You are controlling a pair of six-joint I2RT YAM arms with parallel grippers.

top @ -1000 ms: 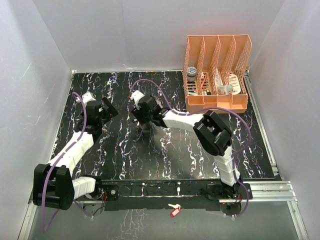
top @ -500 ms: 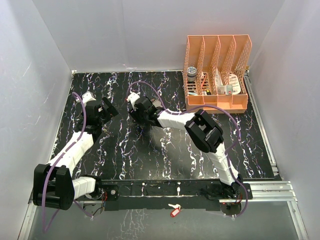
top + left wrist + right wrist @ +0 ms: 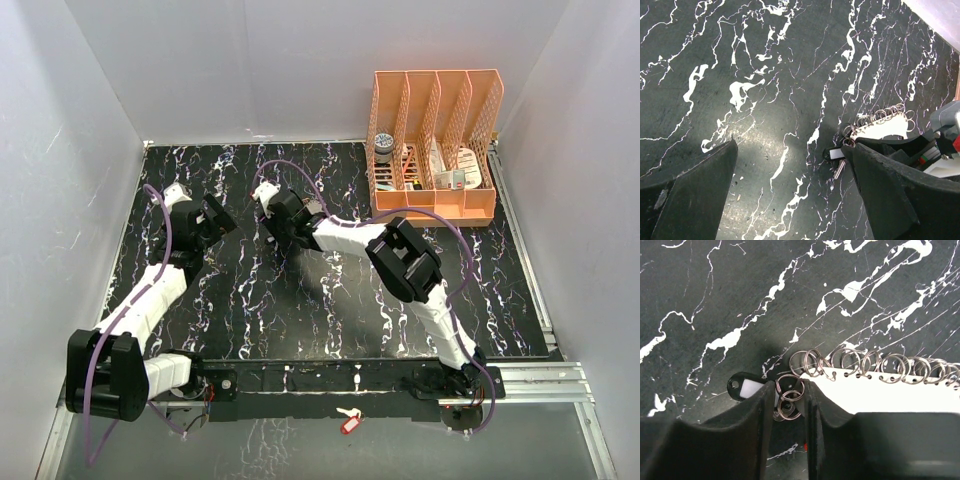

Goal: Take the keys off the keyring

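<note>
In the right wrist view my right gripper (image 3: 790,388) is shut on the keyring (image 3: 788,407), a cluster of small steel split rings held between its two black fingers. Only a red speck (image 3: 804,446) shows below the rings; the red crescent piece is hidden. A black tag with a white label (image 3: 746,387) lies just left of the fingers. In the left wrist view one silvery key (image 3: 839,168) pokes out below that tag (image 3: 834,153); the other keys are hidden. My left gripper (image 3: 790,145) is open and empty, left of the bunch. From above, the right gripper (image 3: 283,243) is at mid-table and the left gripper (image 3: 218,215) is beside it.
A spiral-bound white notepad (image 3: 880,392) lies against the right gripper's right finger. An orange file organizer (image 3: 435,150) stands at the back right. A lone pale key with a red tag (image 3: 348,422) lies at the front edge, between the arm bases.
My right arm has swung left, carrying its gripper towards the left gripper. The left arm has not moved.
</note>
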